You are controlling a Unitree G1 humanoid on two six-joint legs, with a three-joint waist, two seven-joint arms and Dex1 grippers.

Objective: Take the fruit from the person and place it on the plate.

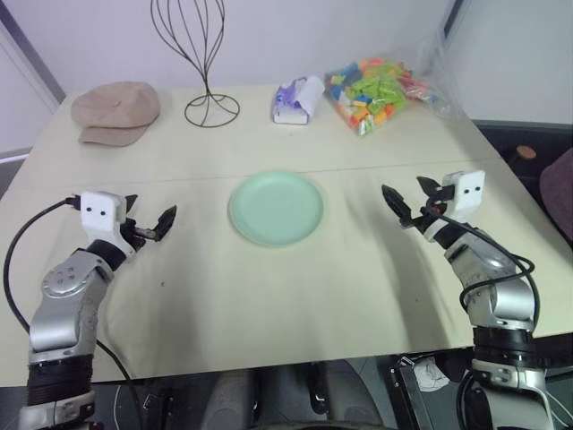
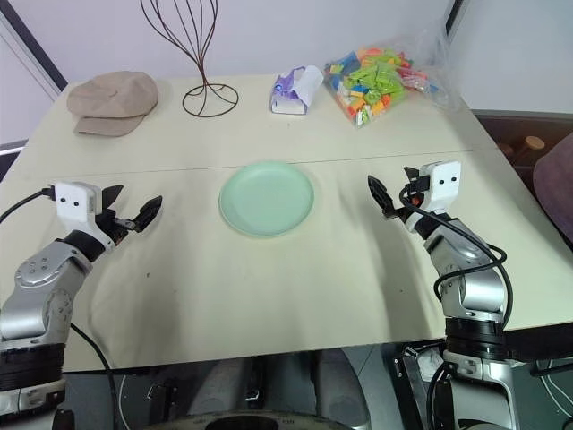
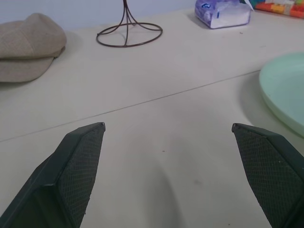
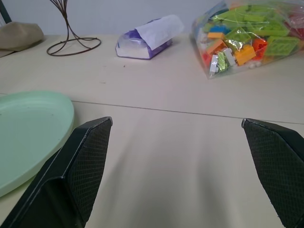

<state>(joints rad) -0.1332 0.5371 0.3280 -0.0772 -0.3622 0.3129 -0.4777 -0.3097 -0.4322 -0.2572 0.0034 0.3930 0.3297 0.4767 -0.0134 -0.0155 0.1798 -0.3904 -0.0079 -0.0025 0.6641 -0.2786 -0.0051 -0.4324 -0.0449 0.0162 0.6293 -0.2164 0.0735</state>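
Head views look down; wrist views skim low, sharing the plate (image 1: pixel 276 208).

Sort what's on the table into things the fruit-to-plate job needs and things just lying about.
For the job: plate, bare; left gripper and right gripper, both open on either side of it.

Lying about: cap, wire stand, tissue pack, bag of blocks, all along the far edge.

Tan cap (image 1: pixel 115 110), wire stand (image 1: pixel 204 63), tissue pack (image 1: pixel 297 100), bag of blocks (image 1: pixel 374 90) along the table's (image 1: pixel 269 287) far edge
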